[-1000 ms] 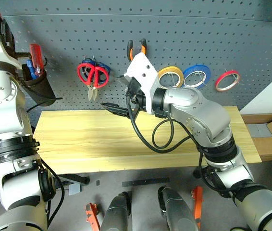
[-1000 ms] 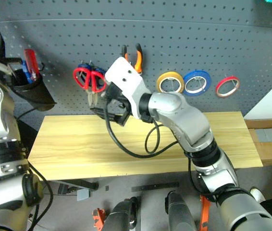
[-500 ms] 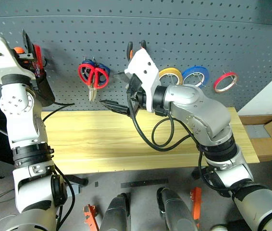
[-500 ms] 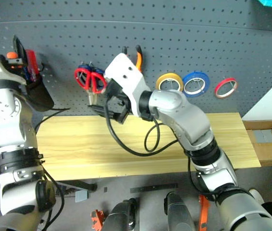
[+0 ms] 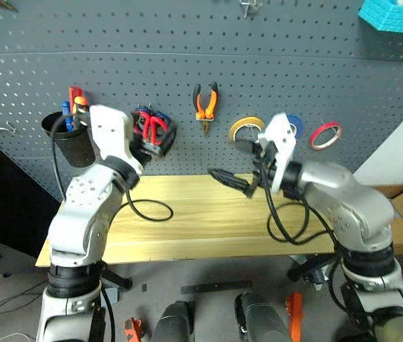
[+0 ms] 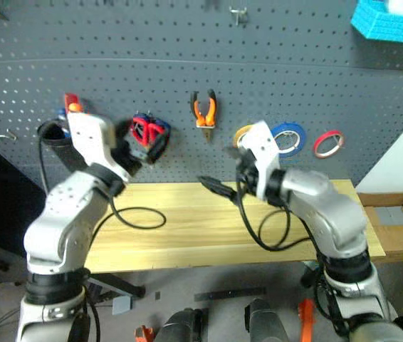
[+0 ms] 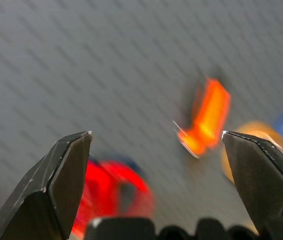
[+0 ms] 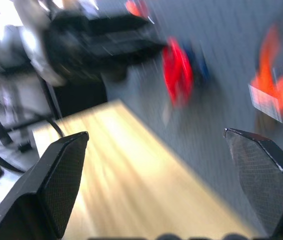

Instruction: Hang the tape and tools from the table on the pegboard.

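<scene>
Table (image 5: 187, 228) top is left bare — free passage along its full length, apart from two cable loops (image 5: 148, 210) hanging low over it. Pegboard (image 5: 294, 64) access is blocked in the middle row by the black cup (image 5: 70, 142), red scissors (image 5: 152, 125), pliers (image 5: 205, 107) and tape rolls (image 5: 244, 128) — the upper rows are left mostly free.

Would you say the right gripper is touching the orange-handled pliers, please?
Apart. In the left eye view the right gripper hangs over the table, well below the pliers hanging on the pegboard.
</scene>
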